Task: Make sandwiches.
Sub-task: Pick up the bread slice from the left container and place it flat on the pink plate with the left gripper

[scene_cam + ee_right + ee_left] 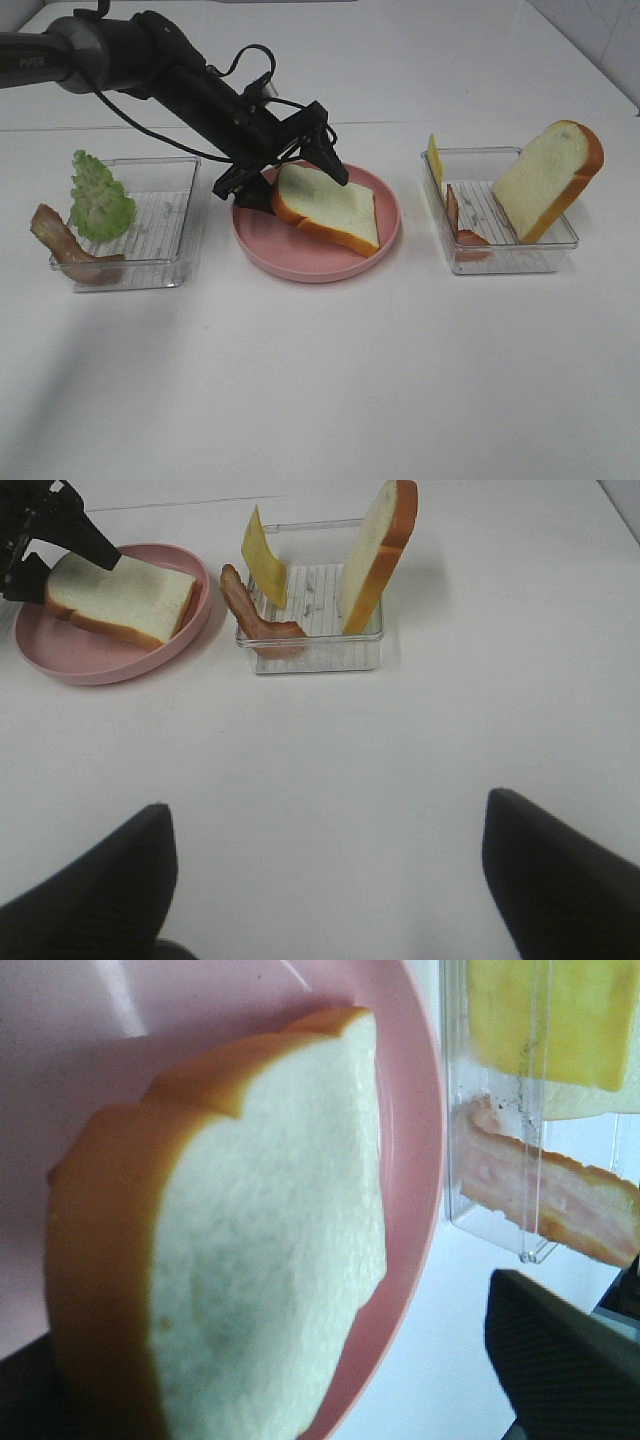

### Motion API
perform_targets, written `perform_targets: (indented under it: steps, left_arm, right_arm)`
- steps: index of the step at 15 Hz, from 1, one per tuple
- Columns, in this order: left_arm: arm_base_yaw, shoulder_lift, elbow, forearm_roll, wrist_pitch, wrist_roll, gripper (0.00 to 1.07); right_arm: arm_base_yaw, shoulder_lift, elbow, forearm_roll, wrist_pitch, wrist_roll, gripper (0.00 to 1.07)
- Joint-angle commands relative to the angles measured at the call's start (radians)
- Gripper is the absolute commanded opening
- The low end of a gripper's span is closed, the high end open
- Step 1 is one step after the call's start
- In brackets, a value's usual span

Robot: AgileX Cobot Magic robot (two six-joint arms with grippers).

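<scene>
A white bread slice with orange-brown crust (330,208) lies tilted on the round pink plate (385,240). My left gripper (290,180) reaches across to the plate's back left. It is open, with its jaws spread on either side of the slice's crust end. The left wrist view shows the slice (270,1240) close up, with one dark finger (560,1360) off to its side. My right gripper (330,880) hovers open over bare table in front of the right tray; nothing is between its fingers (100,890). It is outside the exterior high view.
The left clear tray (165,270) holds ruffled green lettuce (100,197) and a bacon strip (65,250) hanging over its corner. The right clear tray (500,262) holds a yellow cheese square (434,158), a bacon strip (462,228) and an upright bread slice (550,178).
</scene>
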Motion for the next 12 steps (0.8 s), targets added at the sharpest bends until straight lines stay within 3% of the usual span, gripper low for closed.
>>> perform_targets:
  steps: [1,4,7,8,10,12]
  left_arm:
    - [-0.006,-0.003,0.0,0.008,0.032,0.032,0.89]
    - [-0.008,-0.026,-0.001,0.141,0.034,0.032,0.89]
    - [-0.008,-0.063,-0.043,0.299,0.059,-0.003,0.89]
    - [-0.008,-0.063,-0.087,0.34,0.117,-0.026,0.89]
    - [0.001,-0.063,-0.188,0.43,0.241,-0.137,0.89]
    - [0.011,-0.087,-0.263,0.499,0.239,-0.218,0.87]
  right_arm:
    - [-0.004,-0.01,0.002,0.0,-0.005,-0.007,0.78]
    - [-0.004,-0.01,0.002,0.0,-0.005,-0.007,0.78]
    - [-0.004,-0.01,0.002,0.0,-0.005,-0.007,0.78]
    - [-0.004,-0.01,0.002,0.0,-0.005,-0.007,0.78]
    - [-0.004,-0.01,0.002,0.0,-0.005,-0.007,0.78]
    - [-0.004,-0.009,0.002,0.002,-0.005,-0.007,0.78]
